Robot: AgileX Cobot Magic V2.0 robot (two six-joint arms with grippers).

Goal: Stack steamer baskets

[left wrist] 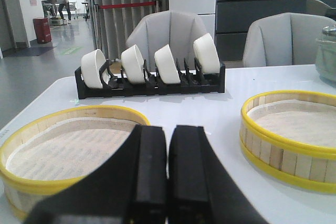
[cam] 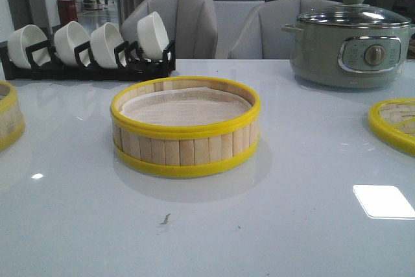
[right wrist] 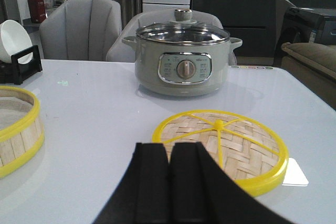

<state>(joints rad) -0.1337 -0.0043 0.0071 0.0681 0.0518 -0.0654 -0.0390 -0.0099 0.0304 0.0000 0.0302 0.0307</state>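
One steamer basket (cam: 185,128) with pale slat walls, yellow rims and a white liner stands at the table's middle; it also shows in the left wrist view (left wrist: 294,129) and partly in the right wrist view (right wrist: 16,129). The second steamer basket (cam: 8,118) sits at the left edge, cut off by the frame; the left wrist view shows it (left wrist: 63,150) just beyond my left gripper (left wrist: 168,135), which is shut and empty. My right gripper (right wrist: 169,153) is shut and empty, just short of the woven lid (right wrist: 226,145). Neither gripper shows in the front view.
The woven bamboo lid (cam: 395,124) with yellow rim lies at the right edge. A grey electric pot (cam: 350,43) with glass lid stands at the back right. A black rack of white bowls (cam: 91,50) stands at the back left. Grey chairs stand behind the table.
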